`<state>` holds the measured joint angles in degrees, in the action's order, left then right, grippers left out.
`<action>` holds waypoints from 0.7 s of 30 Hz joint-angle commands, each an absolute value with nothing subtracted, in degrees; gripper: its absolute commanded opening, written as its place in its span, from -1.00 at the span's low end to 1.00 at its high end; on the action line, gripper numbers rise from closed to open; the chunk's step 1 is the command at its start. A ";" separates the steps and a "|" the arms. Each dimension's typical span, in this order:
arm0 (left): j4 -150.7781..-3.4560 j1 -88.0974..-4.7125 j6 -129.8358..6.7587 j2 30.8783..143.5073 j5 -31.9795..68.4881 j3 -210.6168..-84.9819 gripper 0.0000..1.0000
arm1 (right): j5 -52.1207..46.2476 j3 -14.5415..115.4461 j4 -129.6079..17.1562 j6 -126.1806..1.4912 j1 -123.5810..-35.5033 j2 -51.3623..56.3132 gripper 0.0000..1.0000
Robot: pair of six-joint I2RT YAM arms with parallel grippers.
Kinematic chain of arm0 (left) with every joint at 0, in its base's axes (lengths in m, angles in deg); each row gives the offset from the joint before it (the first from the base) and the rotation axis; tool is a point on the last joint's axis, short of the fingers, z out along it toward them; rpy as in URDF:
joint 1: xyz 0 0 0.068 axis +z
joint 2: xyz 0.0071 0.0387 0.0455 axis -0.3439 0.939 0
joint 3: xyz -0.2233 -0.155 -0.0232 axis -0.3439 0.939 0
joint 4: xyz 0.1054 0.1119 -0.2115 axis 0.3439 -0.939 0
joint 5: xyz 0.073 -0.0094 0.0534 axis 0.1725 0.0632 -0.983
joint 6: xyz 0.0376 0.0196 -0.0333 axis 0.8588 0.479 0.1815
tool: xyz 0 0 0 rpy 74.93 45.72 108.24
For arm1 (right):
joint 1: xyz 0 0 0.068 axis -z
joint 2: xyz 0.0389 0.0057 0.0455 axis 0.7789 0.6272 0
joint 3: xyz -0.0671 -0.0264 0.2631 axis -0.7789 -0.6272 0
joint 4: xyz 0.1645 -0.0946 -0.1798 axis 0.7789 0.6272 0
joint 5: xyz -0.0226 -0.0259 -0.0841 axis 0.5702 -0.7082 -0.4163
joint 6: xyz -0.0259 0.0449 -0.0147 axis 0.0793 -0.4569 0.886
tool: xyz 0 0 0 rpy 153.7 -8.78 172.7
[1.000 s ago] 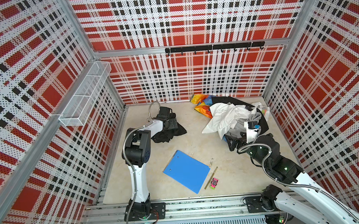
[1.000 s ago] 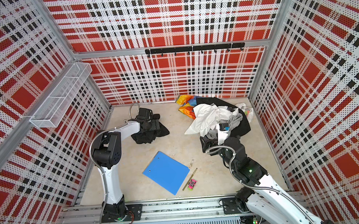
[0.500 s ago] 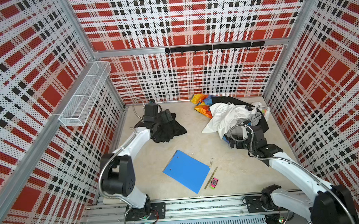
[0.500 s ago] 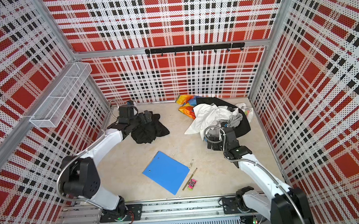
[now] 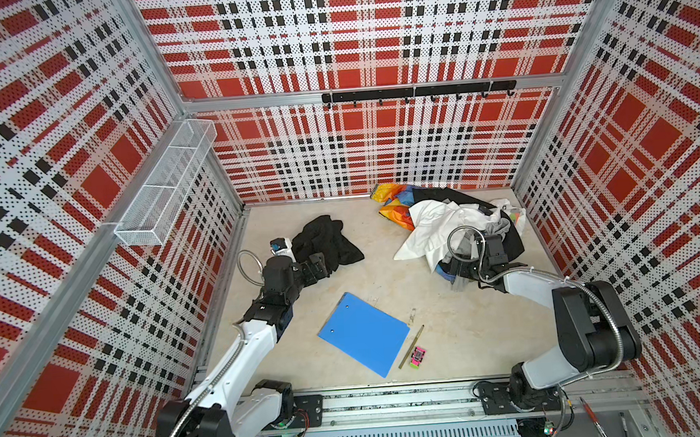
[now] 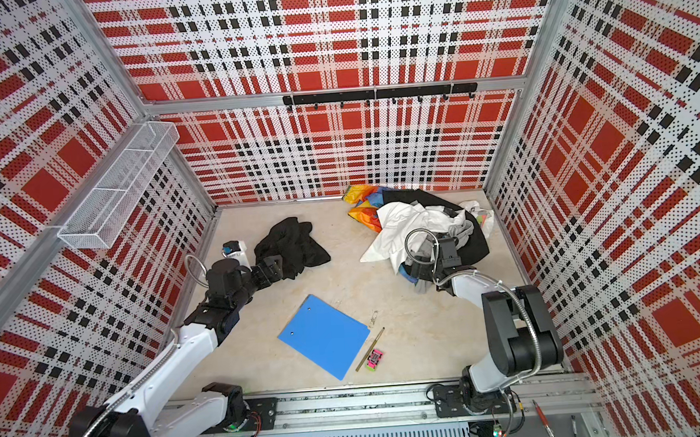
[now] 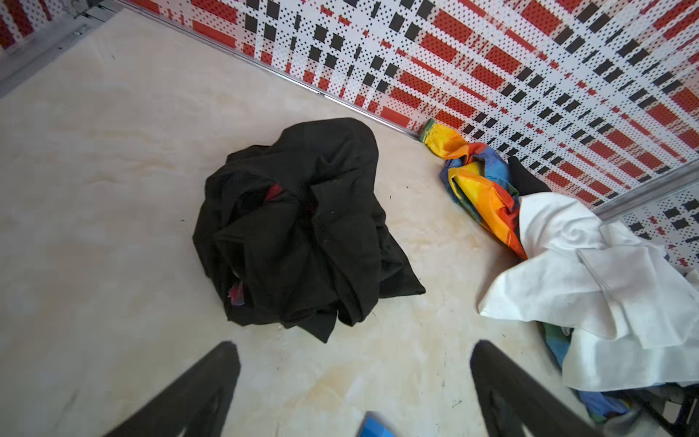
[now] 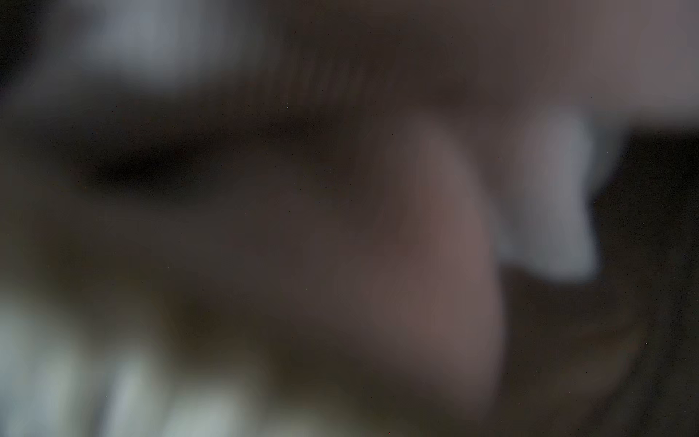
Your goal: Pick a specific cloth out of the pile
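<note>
Pulled back toward the blue folder (image 5: 364, 335), the left gripper (image 7: 353, 350) gapes wide, empty. The cloth (image 5: 325, 242) lies crumpled beyond the folder's far corner. Right gripper (image 5: 461, 267) noses into the pile (image 5: 436, 222), beyond-right of the folder — its opening can't be told.

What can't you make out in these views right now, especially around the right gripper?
- Right gripper: jaws hidden among the pile in both top views; open or shut unclear.
- Right wrist view: only blur, nothing recognisable.
- Pink item by the blue folder: too small to identify in top views.
</note>
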<state>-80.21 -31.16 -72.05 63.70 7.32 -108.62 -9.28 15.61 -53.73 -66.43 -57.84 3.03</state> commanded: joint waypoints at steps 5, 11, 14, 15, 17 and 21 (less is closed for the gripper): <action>-74.39 -30.90 -71.01 60.97 0.41 -104.91 0.98 | -6.59 13.32 -64.91 -64.51 -56.43 -1.25 0.90; -73.18 -31.17 -64.76 58.69 -4.46 -102.29 0.98 | -10.77 5.73 -59.91 -62.16 -56.43 -18.77 1.00; -69.74 -31.51 -62.03 57.37 -5.82 -99.44 0.99 | -13.85 1.54 -58.71 -63.63 -56.43 -28.38 1.00; -68.01 -31.88 -60.23 56.85 -6.19 -98.18 0.99 | -14.84 0.53 -57.99 -64.02 -56.44 -31.11 1.00; -63.51 -32.75 -56.75 55.65 -6.82 -94.97 0.98 | -17.65 -0.79 -55.64 -65.25 -56.43 -36.28 1.00; -61.04 -32.62 -55.33 56.61 -8.73 -93.87 0.98 | -21.50 -2.81 -52.59 -67.45 -56.43 -44.34 0.98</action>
